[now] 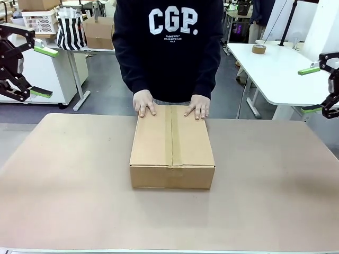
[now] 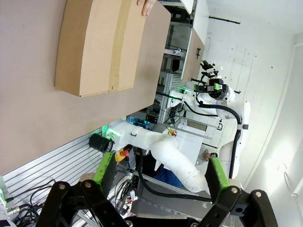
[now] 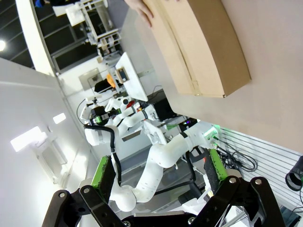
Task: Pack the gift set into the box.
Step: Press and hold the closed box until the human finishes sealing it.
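Box (image 1: 172,147), front view: closed, plain brown cardboard, rectangular, top flaps meeting at a centre seam, at the middle of the matte table (image 1: 63,180). A person's hand (image 1: 144,103) and other hand (image 1: 197,107) lie flat on its far edge. Left gripper (image 1: 42,71) and right gripper (image 1: 309,90): spread wide, empty, beside the table's edges. Left wrist view: left green pads (image 2: 105,166) well apart, nothing between. Right wrist view: right green pads (image 3: 104,171) equally apart, nothing gripped.
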Motion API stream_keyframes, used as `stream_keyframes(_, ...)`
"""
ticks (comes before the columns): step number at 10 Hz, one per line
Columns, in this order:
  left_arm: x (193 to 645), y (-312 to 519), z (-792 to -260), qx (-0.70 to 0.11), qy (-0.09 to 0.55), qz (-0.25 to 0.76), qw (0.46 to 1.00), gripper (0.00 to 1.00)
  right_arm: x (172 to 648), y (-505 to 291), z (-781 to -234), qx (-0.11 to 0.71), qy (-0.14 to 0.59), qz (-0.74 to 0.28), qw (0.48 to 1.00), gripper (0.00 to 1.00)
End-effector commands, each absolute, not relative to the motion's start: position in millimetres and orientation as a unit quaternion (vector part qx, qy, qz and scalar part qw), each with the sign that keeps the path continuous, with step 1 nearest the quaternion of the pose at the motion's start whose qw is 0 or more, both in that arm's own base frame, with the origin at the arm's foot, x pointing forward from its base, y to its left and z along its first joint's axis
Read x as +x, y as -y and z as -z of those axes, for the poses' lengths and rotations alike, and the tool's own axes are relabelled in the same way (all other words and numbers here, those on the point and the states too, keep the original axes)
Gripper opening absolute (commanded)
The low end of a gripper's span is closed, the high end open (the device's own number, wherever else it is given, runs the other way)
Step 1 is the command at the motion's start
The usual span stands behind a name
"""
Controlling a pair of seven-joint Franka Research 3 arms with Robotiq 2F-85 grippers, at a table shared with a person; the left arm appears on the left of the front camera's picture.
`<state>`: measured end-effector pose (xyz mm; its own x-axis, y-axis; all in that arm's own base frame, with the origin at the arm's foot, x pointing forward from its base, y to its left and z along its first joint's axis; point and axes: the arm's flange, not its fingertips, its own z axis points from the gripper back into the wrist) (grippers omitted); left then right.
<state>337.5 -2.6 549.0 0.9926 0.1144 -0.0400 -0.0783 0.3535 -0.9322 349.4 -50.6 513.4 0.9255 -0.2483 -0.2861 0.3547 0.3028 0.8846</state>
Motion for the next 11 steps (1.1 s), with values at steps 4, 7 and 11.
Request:
stream_keyframes(4,337.6,2.6,-549.0,-0.565,0.016,-0.059,0.823,1.00,355.2,37.3,-521.0,0.548,-0.044,0.154,0.821,1.00)
stream_keyframes(7,337.6,2.6,-549.0,-0.565,0.016,-0.059,0.823,1.00,350.0,47.7,-513.8,0.557,-0.047,0.184,0.808,1.00)
stream_keyframes(11,372.8,81.6,-556.6,-0.385,0.148,0.109,0.904,1.00,373.7,-25.6,-541.0,0.534,0.099,-0.128,0.830,1.00)
